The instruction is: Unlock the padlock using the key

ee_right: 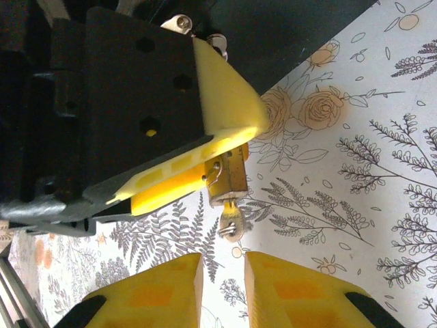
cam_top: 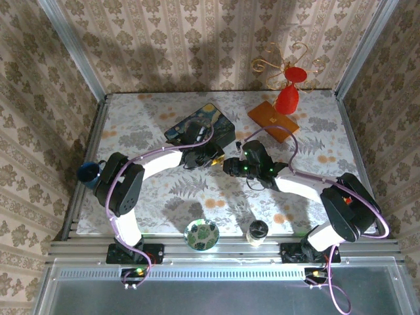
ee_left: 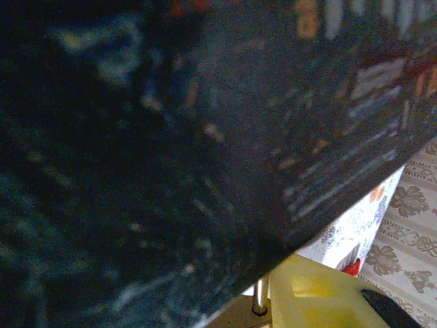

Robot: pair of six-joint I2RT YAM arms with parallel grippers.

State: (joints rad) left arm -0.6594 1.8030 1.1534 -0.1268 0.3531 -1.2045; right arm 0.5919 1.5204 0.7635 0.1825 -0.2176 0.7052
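The padlock (ee_right: 229, 176) is clamped by its brass body between the yellow fingers of the left pincer (ee_right: 229, 160). That pincer is clenched on it and seems to hold it clear of the desk (ee_right: 355, 205), with the keyhole end turned toward the right arm. The key (ee_right: 231, 220) appears to sit in the keyhole already, with only its head and a small ring sticking out. Just short of that head is the right pincer (ee_right: 224, 290). Its two yellow fingers are parted by a narrow gap and grasp nothing. The key's head lines up with the gap but lies beyond the fingertips. The dark painted box (ee_right: 293, 27) sits close behind the left pincer.

The step in hand looks to be taking hold of the key in order to turn it. To do that well, the right pincer should advance straight along the key's axis until the flat head lies fully between the pads. The pads should meet the flats rather than the edges, and the loose ring should stay outside the grip. Then it should clench firmly and twist about the key's own axis without any sideways push, while the left pincer keeps the lock body rigid. A shallow pinch on so small a head could slip or drag the key out.
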